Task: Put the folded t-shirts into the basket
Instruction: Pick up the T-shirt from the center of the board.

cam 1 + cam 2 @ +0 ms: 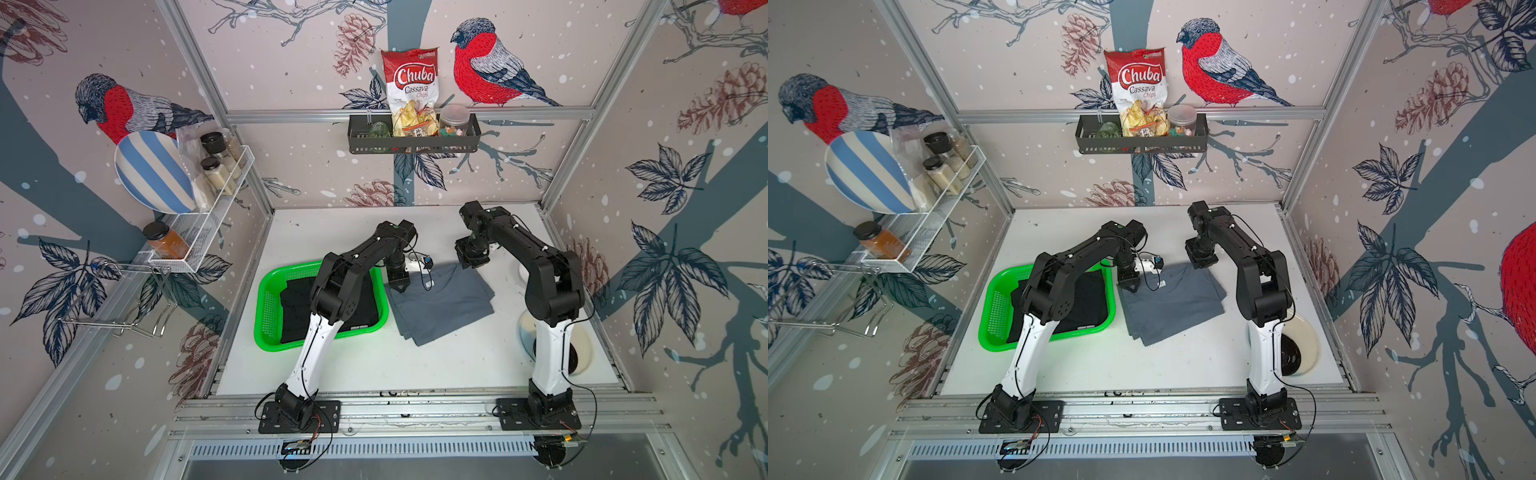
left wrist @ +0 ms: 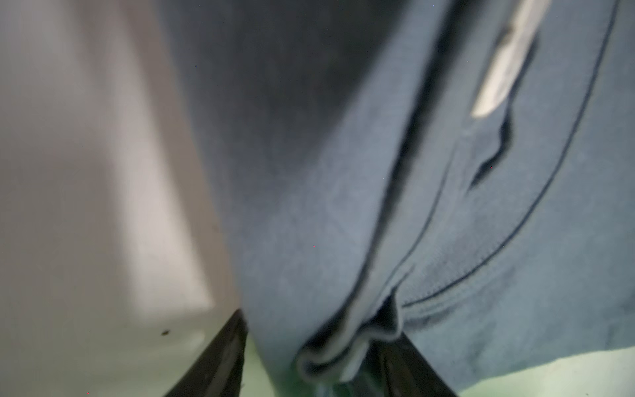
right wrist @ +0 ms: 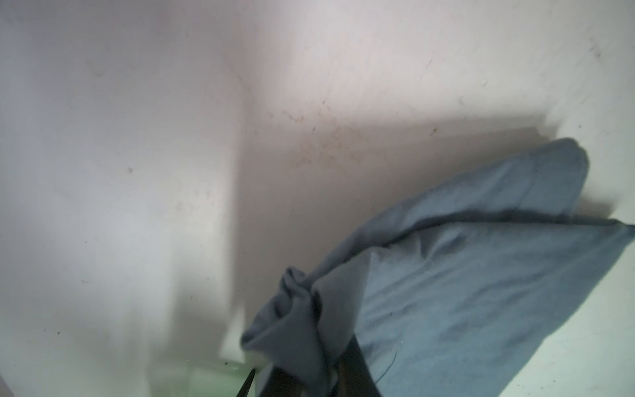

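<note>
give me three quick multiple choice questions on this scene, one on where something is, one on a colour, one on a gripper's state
1. Where is the grey t-shirt?
A. inside the basket
B. lying on the table beside the basket
C. lifted wholly into the air

2. What colour is the t-shirt showing in the basket?
A. orange
B. black
C. white

3. How is the right gripper?
A. wide open
B. shut on a corner of the grey t-shirt
C. shut on nothing

Answers:
1. B: both top views show it spread on the table, just outside the green rim.
2. B: the black t-shirt covers the basket floor, and no other shirt shows there.
3. B: the right wrist view shows grey cloth bunched between the closed jaws.
</note>
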Robot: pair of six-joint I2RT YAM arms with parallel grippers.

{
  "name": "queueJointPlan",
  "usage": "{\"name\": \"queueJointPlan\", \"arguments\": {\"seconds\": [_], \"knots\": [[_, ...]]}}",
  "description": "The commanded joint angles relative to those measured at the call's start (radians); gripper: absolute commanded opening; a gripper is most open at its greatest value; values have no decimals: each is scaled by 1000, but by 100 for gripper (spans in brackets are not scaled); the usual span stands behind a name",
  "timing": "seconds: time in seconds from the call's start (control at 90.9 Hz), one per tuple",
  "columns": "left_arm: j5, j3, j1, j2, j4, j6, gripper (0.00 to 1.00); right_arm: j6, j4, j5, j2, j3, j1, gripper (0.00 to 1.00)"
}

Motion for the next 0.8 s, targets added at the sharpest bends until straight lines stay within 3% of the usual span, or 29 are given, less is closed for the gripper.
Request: {"name": "queueJointPlan", "arguments": {"seconds": [0.0, 0.099, 0.22, 0.286, 0.528, 0.792], "knots": [[22, -14, 0, -13, -58, 13, 58, -19, 18, 33, -38, -14, 11, 7], [24, -15, 0, -11, -66, 24, 48, -24, 30, 29, -72, -29, 19, 6], [32, 11, 0, 2, -99, 34, 17, -26, 33, 33, -123, -45, 21, 6], [42, 33, 0, 2, -118, 34, 5, -29, 31, 39, -154, -50, 19, 6], [136, 100, -3, -95, -196, -19, 2, -53, 10, 42, -292, -132, 33, 6], [174, 31, -12, -322, -256, -42, 0, -7, 32, 64, -567, -268, 82, 7]]}}
